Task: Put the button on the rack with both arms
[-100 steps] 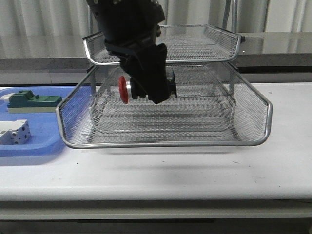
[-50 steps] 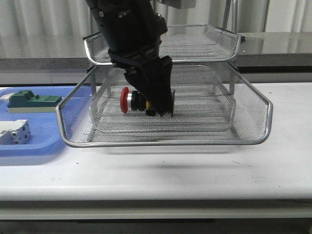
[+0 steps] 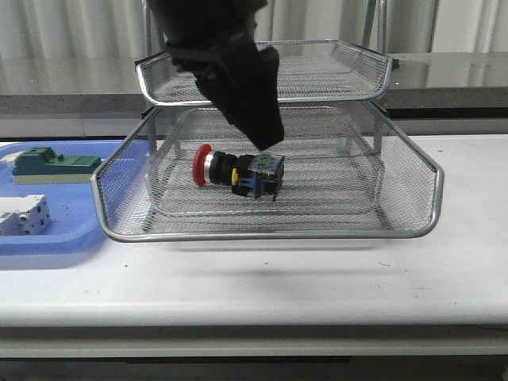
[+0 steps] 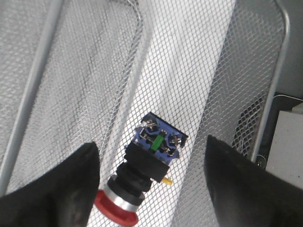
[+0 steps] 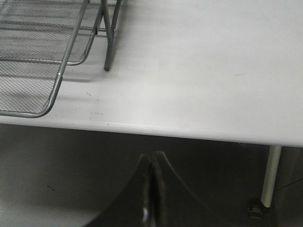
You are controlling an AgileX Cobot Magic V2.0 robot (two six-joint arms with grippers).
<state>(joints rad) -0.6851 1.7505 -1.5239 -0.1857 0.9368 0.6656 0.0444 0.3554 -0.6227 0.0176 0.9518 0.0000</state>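
The button (image 3: 236, 171) lies on its side on the mesh floor of the rack's (image 3: 270, 234) wide front tray, red head to the left, blue-and-yellow block to the right. My left gripper (image 3: 259, 119) hangs just above it, open and holding nothing. In the left wrist view the button (image 4: 144, 165) rests between and below the two spread fingers (image 4: 61, 189), clear of both, with the left gripper (image 4: 149, 142) centred over it. My right gripper (image 5: 150, 163) is shut and empty, off the table's front edge near a corner of the rack (image 5: 57, 90). It does not appear in the front view.
A flat blue tray (image 3: 71, 238) lies left of the rack, holding a green block (image 3: 51, 163) and a white block (image 3: 22, 216). A higher mesh tier (image 3: 333, 67) sits behind the left arm. A rack leg (image 5: 108, 47) stands on the white table (image 5: 213, 71).
The left gripper lowered the button into the tray, opened and let it go, then rose. The button now lies on the mesh.
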